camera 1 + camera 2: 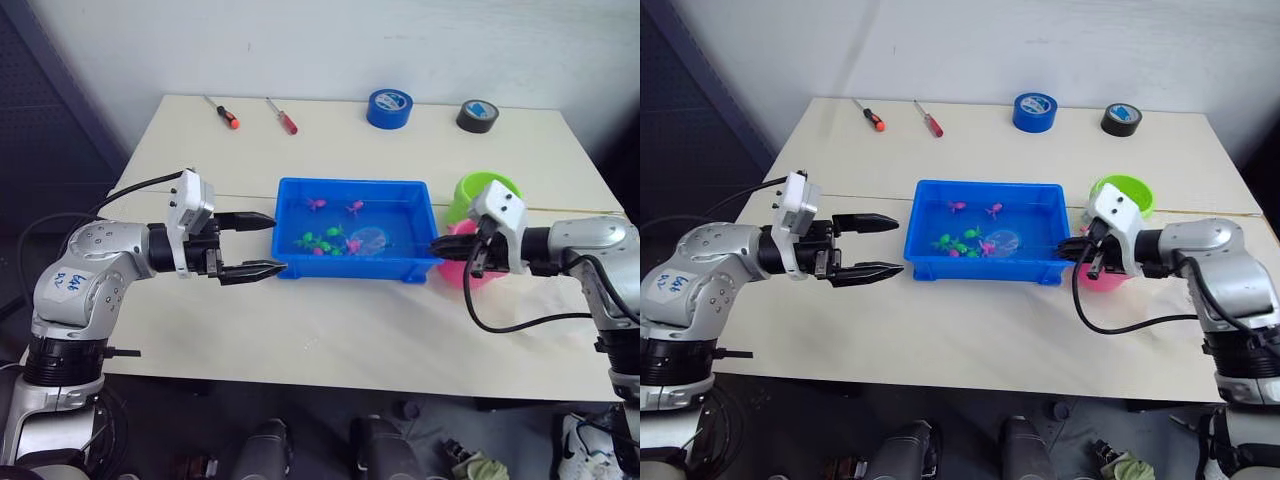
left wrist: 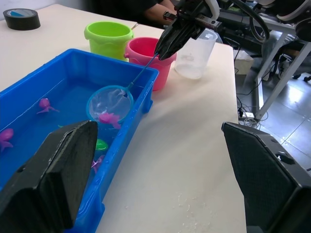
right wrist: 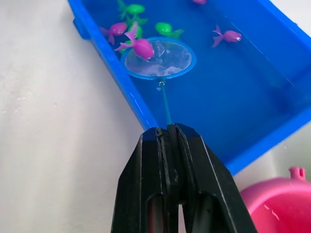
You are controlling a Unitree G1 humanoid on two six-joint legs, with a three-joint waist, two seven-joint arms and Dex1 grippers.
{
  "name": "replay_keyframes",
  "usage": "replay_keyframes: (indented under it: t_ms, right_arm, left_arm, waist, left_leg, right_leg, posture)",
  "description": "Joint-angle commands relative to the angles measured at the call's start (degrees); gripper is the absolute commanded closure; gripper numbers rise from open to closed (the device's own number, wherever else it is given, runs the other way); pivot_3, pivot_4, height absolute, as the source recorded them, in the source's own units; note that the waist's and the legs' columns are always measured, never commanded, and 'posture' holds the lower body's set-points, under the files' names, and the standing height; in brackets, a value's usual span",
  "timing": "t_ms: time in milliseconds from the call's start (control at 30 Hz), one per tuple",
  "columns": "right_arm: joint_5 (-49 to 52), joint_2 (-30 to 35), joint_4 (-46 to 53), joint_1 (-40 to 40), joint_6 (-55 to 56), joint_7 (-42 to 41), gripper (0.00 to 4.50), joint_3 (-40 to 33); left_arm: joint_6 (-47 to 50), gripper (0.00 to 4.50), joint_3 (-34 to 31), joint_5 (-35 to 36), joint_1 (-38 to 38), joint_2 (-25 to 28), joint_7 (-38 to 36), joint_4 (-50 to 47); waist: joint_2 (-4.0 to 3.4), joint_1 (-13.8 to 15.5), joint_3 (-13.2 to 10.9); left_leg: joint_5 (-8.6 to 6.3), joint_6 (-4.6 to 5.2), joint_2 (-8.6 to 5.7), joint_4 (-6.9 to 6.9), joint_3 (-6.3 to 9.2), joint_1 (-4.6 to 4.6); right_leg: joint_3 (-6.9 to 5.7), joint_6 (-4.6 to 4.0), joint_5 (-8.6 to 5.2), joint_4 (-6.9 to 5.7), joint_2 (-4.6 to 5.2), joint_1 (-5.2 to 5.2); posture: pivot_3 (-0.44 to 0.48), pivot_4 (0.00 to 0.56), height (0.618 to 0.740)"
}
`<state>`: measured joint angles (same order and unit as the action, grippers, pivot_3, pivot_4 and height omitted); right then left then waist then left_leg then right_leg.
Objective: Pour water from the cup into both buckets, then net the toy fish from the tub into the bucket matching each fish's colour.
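With the net (image 3: 158,58) dipped in the tub (image 1: 355,268) and a pink fish (image 3: 138,46) lying at its hoop, the work stands in the netting stage. Pouring appears done, as a judgement: the cup (image 2: 194,53) stands upright on the table (image 1: 330,330) beyond the pink bucket (image 2: 146,60), set down and apparently empty. Whether any fish already lie in the buckets cannot be told, as their insides are hidden.

Gripper states:
- Right gripper (image 3: 167,133): fingers clenched on the thin wire handle of the net, held over the right-hand wall of the tub, just in front of the pink bucket.
- Left gripper (image 1: 250,245): fingers spread wide, grasping nothing, hovering just beside the left wall of the tub.

Count of items:
- Buckets: two, the green bucket (image 1: 480,190) and the pink one, touching or nearly so, just right of the tub.
- Toy fish: about eight in the water, roughly four pink and four green; the cluster in the middle overlaps, so the count is approximate.
- Net, cup, tub: one each.
- Off-task items at the far table edge: two screwdrivers (image 1: 222,112) and two tape rolls (image 1: 389,108)

Remaining, as judged: lift the netted pink fish to the pink bucket, then sort the rest by colour
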<state>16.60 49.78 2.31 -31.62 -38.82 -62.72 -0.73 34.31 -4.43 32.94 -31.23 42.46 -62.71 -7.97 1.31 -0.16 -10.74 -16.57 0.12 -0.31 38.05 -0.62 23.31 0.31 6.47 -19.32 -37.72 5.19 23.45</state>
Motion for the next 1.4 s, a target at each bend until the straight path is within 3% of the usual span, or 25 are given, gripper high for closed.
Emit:
replay_keyframes:
  t_ms: [33, 233, 433, 733, 867, 1100, 1400]
  right_arm:
    - [3.2, 0.2, 4.2, 2.1, -0.8, 2.1, 4.50, -5.4]
    - [10.3, 0.3, 15.3, 9.1, -6.0, 6.6, 4.50, -15.7]
    - [17.7, 0.6, 27.3, 16.9, -16.2, 12.9, 4.50, -31.1]
    - [16.6, 5.1, 34.5, 34.5, -21.0, 13.2, 4.50, -52.1]
    - [4.0, 6.9, 33.2, 46.6, -6.0, 11.5, 4.50, -51.6]
    - [-11.5, 9.6, 27.5, 49.9, 16.6, 14.7, 4.50, -43.4]
    - [-44.1, 22.0, 9.0, 52.9, 59.8, 27.6, 4.50, -40.5]
  left_arm:
    - [-1.0, 0.05, -0.1, 0.0, -1.9, 0.0, -0.5, 1.0]
    - [1.0, 0.05, 1.5, 2.0, -6.7, -3.1, -1.8, 4.6]
    - [-0.5, 0.05, 5.7, 0.5, -11.9, -9.0, -4.4, 10.7]
    - [-4.9, 0.05, 8.7, -1.9, -16.6, -13.0, -9.6, 17.5]
    - [-7.2, 0.05, 9.0, -3.3, -17.9, -13.7, -11.1, 21.2]
    - [-8.8, 0.05, 9.1, -4.5, -19.1, -15.7, -11.9, 23.1]
    - [-9.2, 0.05, 8.1, -5.1, -19.0, -14.7, -12.0, 23.2]
  waist:
    - [0.00, 0.0, 0.0]
    - [0.00, 0.2, 0.0]
    - [-0.01, 0.6, 0.0]
    - [-0.03, 1.5, 0.0]
    - [-0.03, 1.5, 0.0]
    - [-0.04, 1.2, 0.0]
    - [-0.07, 1.3, 0.0]
  left_leg:
    - [0.00, 0.00, 0.00, 0.00, 0.00, 0.00]
    - [0.00, 0.00, 0.00, 0.04, 0.01, 0.00]
    - [0.00, 0.02, -0.02, 0.03, 0.01, 0.00]
    - [-0.06, 0.13, 0.07, 0.04, -0.07, -0.03]
    - [-0.11, 0.23, 0.05, 0.06, -0.09, -0.08]
    - [-0.05, 0.19, 0.05, 0.08, -0.18, -0.12]
    - [0.05, 0.01, 0.02, 0.07, -0.24, -0.13]
  right_leg:
    - [0.00, 0.00, 0.00, 0.00, 0.00, 0.00]
    - [-0.02, 0.01, 0.01, -0.03, -0.01, -0.03]
    - [-0.02, 0.03, 0.01, -0.03, -0.02, -0.09]
    - [0.06, 0.07, 0.04, -0.01, -0.58, -0.11]
    - [0.08, 0.07, 0.04, 0.07, -0.60, -0.16]
    - [0.15, 0.08, 0.04, 0.06, -0.65, -0.15]
    - [0.19, 0.08, 0.04, 0.09, -0.65, -0.13]
  posture:
    - [0.000, 0.150, 0.740]
    - [0.000, 0.150, 0.740]
    - [0.000, 0.150, 0.740]
    - [0.000, 0.150, 0.740]
    - [0.000, 0.150, 0.740]
    - [0.000, 0.150, 0.740]
    - [0.000, 0.150, 0.740]
